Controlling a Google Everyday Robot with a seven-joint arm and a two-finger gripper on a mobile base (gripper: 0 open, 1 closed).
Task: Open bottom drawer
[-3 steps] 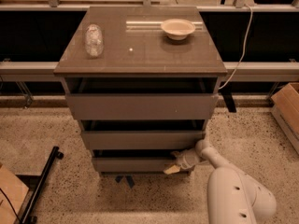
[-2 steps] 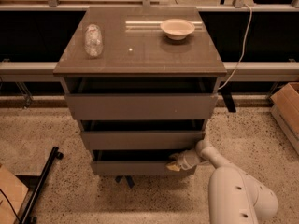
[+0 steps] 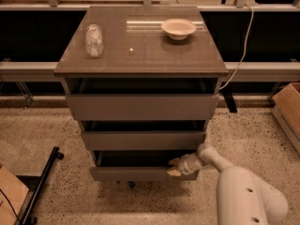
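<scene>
The bottom drawer (image 3: 136, 173) is the lowest and slimmest of three grey-brown handleless fronts on the cabinet (image 3: 140, 55). It stands pulled out a little, with a dark gap above its front. My gripper (image 3: 174, 167) reaches in from the lower right on a white arm (image 3: 243, 196) and sits at the drawer's top right edge, its tan fingertips (image 3: 172, 172) hooked over the front. The mid-sized drawer (image 3: 143, 139) and the tall top drawer (image 3: 142, 107) are above it.
A clear plastic bottle (image 3: 93, 40) and a white bowl (image 3: 178, 28) lie on the cabinet top. A black stand leg (image 3: 42, 186) lies on the speckled floor at left. A cardboard box (image 3: 288, 111) is at right, and another cardboard corner (image 3: 7, 198) at lower left.
The bottom drawer has slid out slightly toward the camera, and my gripper has moved with it at its right edge.
</scene>
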